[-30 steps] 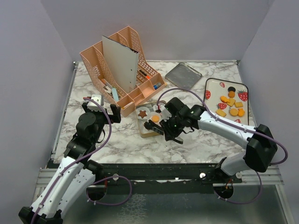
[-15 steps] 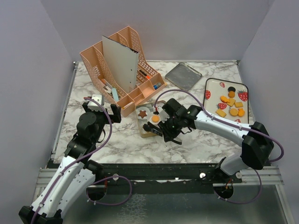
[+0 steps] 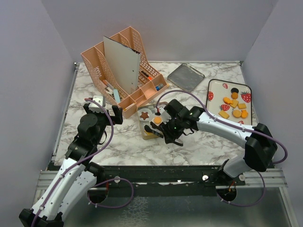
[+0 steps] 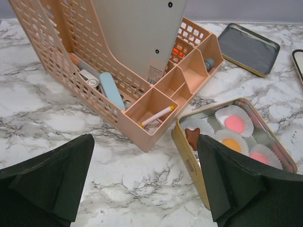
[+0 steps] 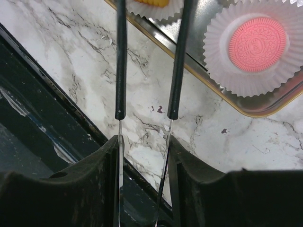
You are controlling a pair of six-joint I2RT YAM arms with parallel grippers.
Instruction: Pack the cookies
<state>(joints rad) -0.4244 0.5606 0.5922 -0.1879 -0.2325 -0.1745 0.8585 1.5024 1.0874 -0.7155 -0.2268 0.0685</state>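
Observation:
Several orange-yellow cookies [image 3: 235,107] and a dark one lie on the strawberry-print tray [image 3: 217,88] at the right. The gold tin [image 3: 142,137] in the middle holds white paper cups with a brown star cookie [image 3: 143,114], an orange cookie [image 3: 157,120] and pink cookies [image 5: 258,38]. My right gripper [image 3: 166,129] is shut on metal tongs [image 5: 175,61], whose black tips reach over the tin's near edge [image 5: 222,94] above a yellow cookie [image 5: 151,2]. My left gripper [image 4: 144,179] hangs open and empty left of the tin [image 4: 189,163].
A peach desk organizer [image 3: 123,71] with pens and a white board stands at the back left, close to the tin. A grey metal lid [image 3: 186,76] lies behind the tin. The table's front edge [image 5: 61,109] runs in front of the tongs.
The tongs' arms have spread a little as my right gripper eased its squeeze, and that arm shifted slightly left over the tin. The left arm has not moved.

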